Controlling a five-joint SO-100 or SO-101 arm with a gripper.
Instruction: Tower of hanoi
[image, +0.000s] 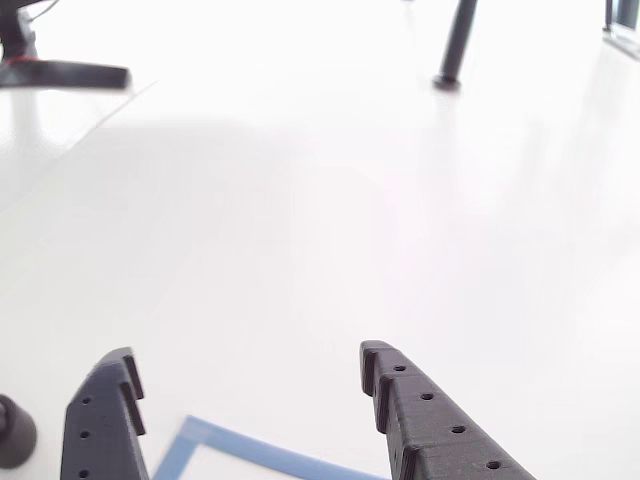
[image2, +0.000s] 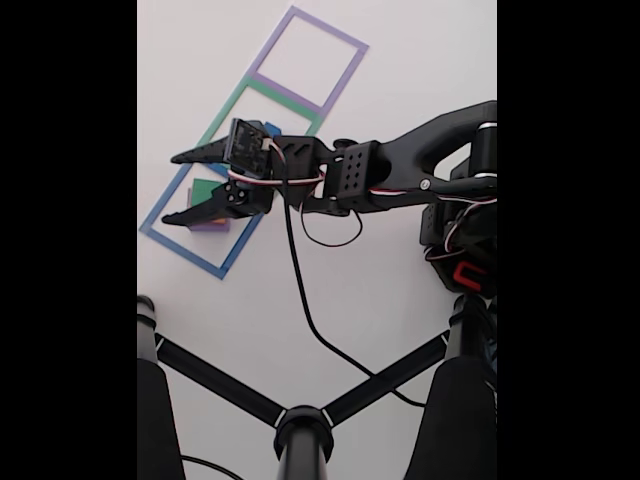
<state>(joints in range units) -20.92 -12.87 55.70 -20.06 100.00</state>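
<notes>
In the fixed view my gripper (image2: 170, 190) hangs open over the blue tape square (image2: 186, 251), its two black fingers spread wide. Between and under the fingers lies the tower of hanoi stack. Of it I see a green block (image2: 206, 187) and an edge of the purple block (image2: 211, 227) beneath; the arm hides the rest. In the other view the gripper (image: 247, 355) is open with nothing between its fingers, and a corner of the blue tape (image: 230, 440) lies below on the white table.
Green (image2: 225, 115) and purple (image2: 330, 28) tape squares continue up and right from the blue one. A black stand with crossed legs (image2: 300, 425) fills the lower fixed view. In the other view a black foot (image: 60, 72), a pole (image: 455, 45) and a round knob (image: 14, 430) stand around.
</notes>
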